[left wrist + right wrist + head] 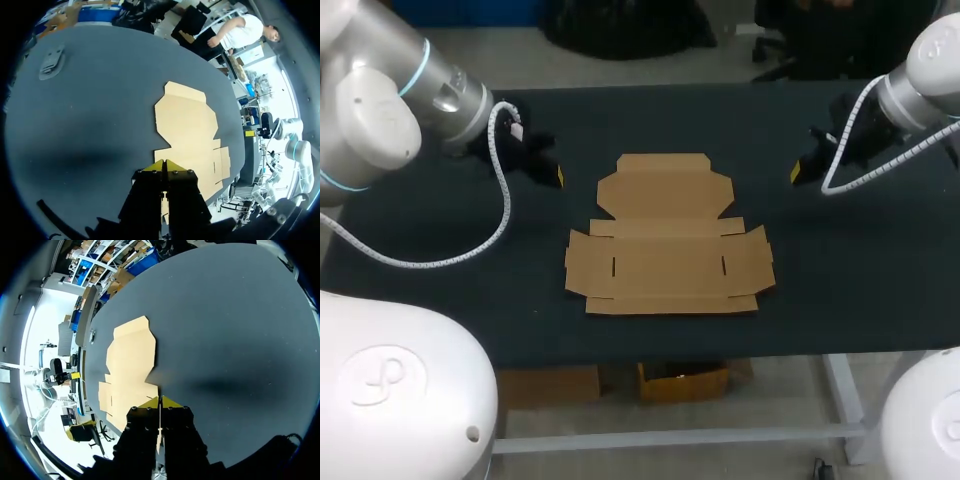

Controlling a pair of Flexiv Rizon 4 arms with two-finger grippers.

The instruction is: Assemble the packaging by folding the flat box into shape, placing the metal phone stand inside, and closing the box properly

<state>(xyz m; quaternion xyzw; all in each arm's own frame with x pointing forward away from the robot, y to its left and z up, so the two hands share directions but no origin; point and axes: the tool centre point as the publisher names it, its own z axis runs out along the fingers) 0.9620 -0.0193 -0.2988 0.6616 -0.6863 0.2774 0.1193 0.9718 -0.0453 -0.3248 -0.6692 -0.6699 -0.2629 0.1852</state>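
While the flat cardboard box (668,240) lies unfolded, flaps spread, at the middle of the dark table (860,290), we hold both arms off to its sides. Our left gripper (558,176) hangs near the box's left, yellow tips pressed together; our right gripper (796,172) hangs near its right, tips likewise closed on nothing. A grey metal stand (52,62) lies on the table, well apart from the box.

Flat cardboard box (187,130) ahead of gripper (164,163), yellow tips pressed together
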